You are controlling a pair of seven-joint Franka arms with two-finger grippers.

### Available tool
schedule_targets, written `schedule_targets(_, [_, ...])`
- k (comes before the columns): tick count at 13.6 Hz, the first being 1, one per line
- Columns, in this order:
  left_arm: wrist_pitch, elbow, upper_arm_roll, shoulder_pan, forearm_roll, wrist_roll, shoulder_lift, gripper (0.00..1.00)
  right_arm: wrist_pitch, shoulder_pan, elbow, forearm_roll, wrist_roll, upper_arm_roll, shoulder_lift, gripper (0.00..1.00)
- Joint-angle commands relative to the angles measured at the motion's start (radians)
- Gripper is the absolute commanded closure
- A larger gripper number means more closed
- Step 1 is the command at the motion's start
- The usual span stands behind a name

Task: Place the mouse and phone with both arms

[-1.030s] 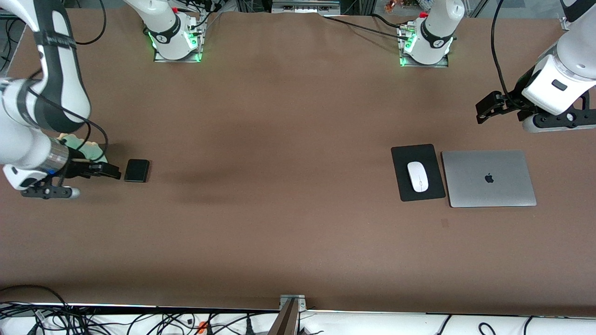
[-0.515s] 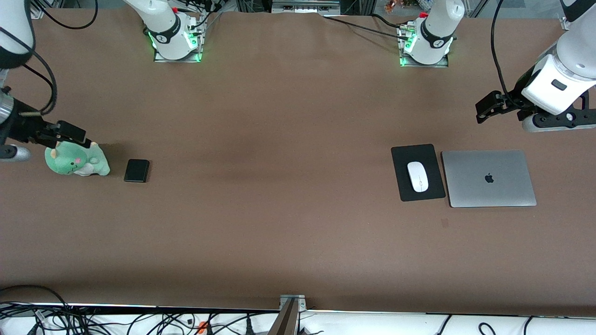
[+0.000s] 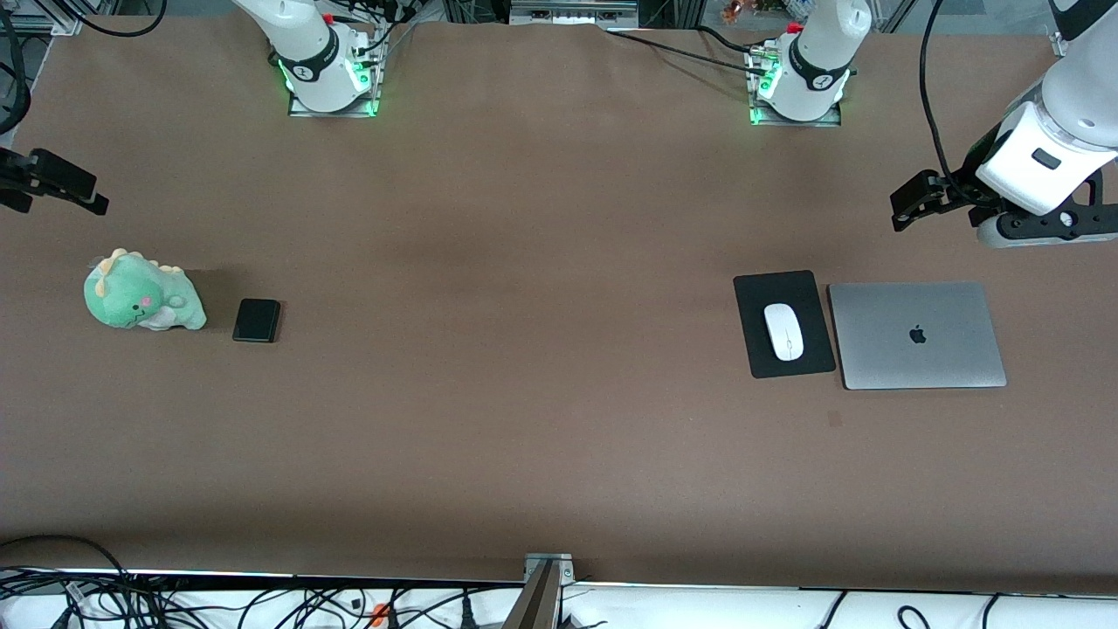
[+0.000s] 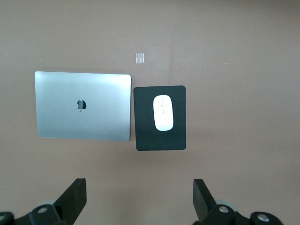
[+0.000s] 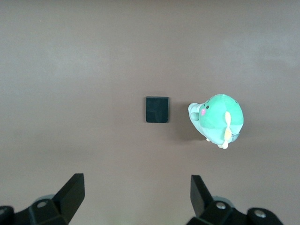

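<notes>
Front view: the mouse (image 3: pixel 783 331) sits on the mouse pad (image 3: pixel 783 324) beside the laptop (image 3: pixel 917 335) at mid-right; the phone (image 3: pixel 257 320) lies by the green plush (image 3: pixel 140 301) at mid-left. The right gripper (image 3: pixel 54 182) hangs at the left edge, the left gripper (image 3: pixel 917 199) upper right.

Left wrist view: fingers (image 4: pixel 72 199) spread apart over bare table, mouse (image 4: pixel 163 112) centre frame.

Right wrist view: fingers (image 5: pixel 71 192) wide apart, phone (image 5: pixel 156 109) at centre.

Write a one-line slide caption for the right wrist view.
Open right gripper hovers above a small black phone lying beside a green plush dinosaur on the brown table.
</notes>
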Motion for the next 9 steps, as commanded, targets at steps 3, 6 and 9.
schedule_targets(3, [-0.008,-0.013,0.004,-0.005,-0.008,0.002,-0.023,0.00,-0.005,-0.018,-0.013,-0.005,0.016,0.021,-0.014,0.00])
schedule_targets(6, [-0.008,-0.013,0.004,-0.005,-0.006,0.003,-0.023,0.00,-0.019,-0.012,-0.021,-0.001,0.016,0.022,-0.029,0.00])
schedule_targets(9, [-0.008,-0.013,0.002,-0.005,-0.006,0.003,-0.023,0.00,-0.015,-0.010,-0.035,0.000,0.016,0.027,-0.029,0.00])
